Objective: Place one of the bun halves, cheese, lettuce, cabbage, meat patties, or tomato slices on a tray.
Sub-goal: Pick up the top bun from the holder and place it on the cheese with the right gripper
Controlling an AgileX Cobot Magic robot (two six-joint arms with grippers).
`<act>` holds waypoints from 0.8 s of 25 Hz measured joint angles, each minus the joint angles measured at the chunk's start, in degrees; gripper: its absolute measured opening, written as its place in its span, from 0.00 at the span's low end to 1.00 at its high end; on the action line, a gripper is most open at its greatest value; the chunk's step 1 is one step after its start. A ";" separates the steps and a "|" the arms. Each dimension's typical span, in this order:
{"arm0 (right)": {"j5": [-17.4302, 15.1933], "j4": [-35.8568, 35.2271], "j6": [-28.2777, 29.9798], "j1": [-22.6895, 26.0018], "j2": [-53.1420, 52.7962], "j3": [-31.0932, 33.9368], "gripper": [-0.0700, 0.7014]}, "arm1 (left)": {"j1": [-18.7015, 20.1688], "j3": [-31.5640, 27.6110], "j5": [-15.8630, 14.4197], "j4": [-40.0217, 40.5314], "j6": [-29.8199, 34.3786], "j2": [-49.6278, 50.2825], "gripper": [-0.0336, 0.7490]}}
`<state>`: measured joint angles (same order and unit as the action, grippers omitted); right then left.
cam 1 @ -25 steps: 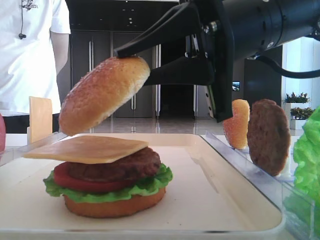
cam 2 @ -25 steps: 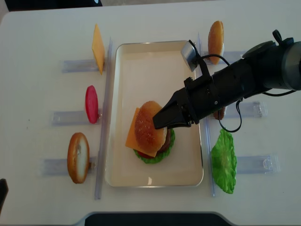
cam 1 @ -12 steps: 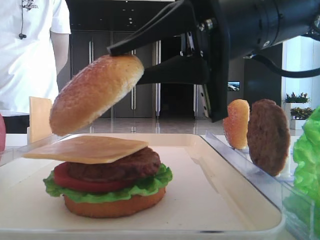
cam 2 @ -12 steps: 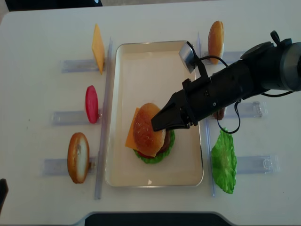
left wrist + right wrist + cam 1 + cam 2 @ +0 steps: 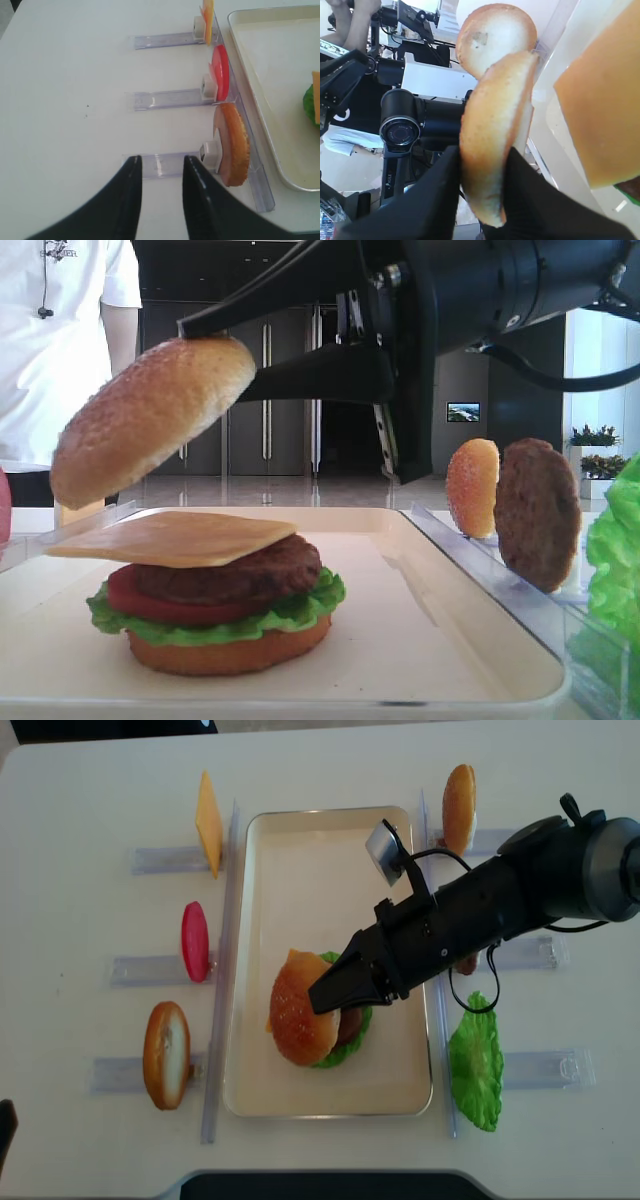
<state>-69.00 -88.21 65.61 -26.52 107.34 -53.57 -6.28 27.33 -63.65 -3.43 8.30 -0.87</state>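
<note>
Golden-brown and speckled, the bun top [image 5: 150, 415] hangs tilted in the air, pinched at its edge between the black fingers [image 5: 440, 200] of the right gripper [image 5: 325, 992]. It sits above the stack, apart from the cheese [image 5: 175, 537] beneath it and shifted toward the stack's left side in the low front view. From overhead the bun top covers most of the stack, with only a rim of lettuce [image 5: 345, 1042] showing on the right.

The stack stands on the tray [image 5: 300, 850], in its near half: bottom bun [image 5: 228, 650], lettuce, tomato [image 5: 150, 602], patty [image 5: 235, 572], then the cheese square lying flat and overhanging to the left.

The left gripper [image 5: 159, 167] has its fingers drawn together with nothing between them, a narrow gap showing at the tips. It hovers over the table [image 5: 65, 75] near a clear rack [image 5: 160, 162] that holds another bun half [image 5: 232, 145] on edge. Beyond it a spare tomato slice [image 5: 220, 77] stands in a second rack, and a cheese slice [image 5: 207, 7] in a third.

Right of the tray, a bun half [image 5: 458, 805] stands upright, a patty [image 5: 537, 512] stands beside it, and a loose lettuce leaf [image 5: 476, 1065] lies nearer the front
</note>
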 joint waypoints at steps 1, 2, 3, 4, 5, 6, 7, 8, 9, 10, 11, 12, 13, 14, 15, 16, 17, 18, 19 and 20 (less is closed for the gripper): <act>0.00 -0.29 0.06 -0.04 0.14 0.00 0.37 | 0.00 0.00 0.00 0.00 0.00 0.00 0.32; 0.00 -0.64 0.12 -0.04 0.45 0.00 0.37 | 0.00 0.00 0.00 0.00 0.00 0.00 0.32; 0.00 -0.89 0.17 -0.04 0.90 0.00 0.37 | 0.00 0.00 0.00 0.00 0.00 0.00 0.32; 0.00 -1.10 0.24 -0.04 1.42 0.00 0.37 | 0.00 0.00 0.00 0.00 0.00 0.00 0.32; 0.00 -1.10 0.31 -0.04 1.94 0.00 0.37 | 0.00 0.00 0.00 0.00 0.00 0.00 0.32; 0.05 -1.10 0.35 -0.04 2.18 0.00 0.37 | 0.00 0.00 0.00 0.00 0.00 0.00 0.32; 0.04 -0.98 0.59 0.01 2.52 0.00 0.37 | 0.00 0.00 0.00 0.00 0.00 0.00 0.32; 0.04 -0.98 0.92 0.01 2.63 0.00 0.37 | 0.00 0.00 0.00 0.00 0.00 0.00 0.32; 0.04 -0.98 1.11 0.18 2.60 0.00 0.37 | 0.00 0.00 0.00 0.00 0.00 0.00 0.32; 0.04 -0.98 1.34 0.33 2.60 0.00 0.37 | 0.00 0.00 0.00 0.00 0.00 0.00 0.32; 0.04 -0.98 1.47 0.60 2.60 0.00 0.37 | 0.00 0.00 0.00 0.00 0.00 0.00 0.32; 0.04 -0.98 1.51 0.84 2.60 0.00 0.37 | 0.00 0.00 0.00 0.00 0.00 0.00 0.32; 0.04 -0.98 1.51 1.22 2.60 0.00 0.37 | 0.00 0.00 0.00 0.00 0.00 0.00 0.32; 0.04 -0.98 1.57 1.60 2.60 0.00 0.37 | 0.00 0.00 0.00 0.00 0.00 0.00 0.32; 0.04 -0.98 1.57 2.02 2.60 0.00 0.37 | 0.00 0.00 0.00 0.00 0.00 0.00 0.32; 0.04 -0.98 1.64 2.29 2.60 0.00 0.37 | 0.00 0.00 0.00 0.00 0.00 0.00 0.32; 0.04 -0.92 1.69 2.50 2.60 0.00 0.37 | 0.00 0.00 0.00 0.00 0.00 0.00 0.32; 0.04 -0.92 1.68 2.62 2.60 0.00 0.37 | 0.00 0.00 0.00 0.00 0.00 0.00 0.32; 0.04 -0.92 1.68 2.62 2.60 0.00 0.37 | 0.00 0.00 0.00 0.00 0.00 0.00 0.32; 0.04 -0.86 1.68 2.62 2.60 0.00 0.37 | 0.00 0.00 0.00 0.00 0.00 0.00 0.32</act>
<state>-68.96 -89.08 67.29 -23.90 109.95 -53.57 -6.28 27.33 -63.65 -3.43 8.30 -0.87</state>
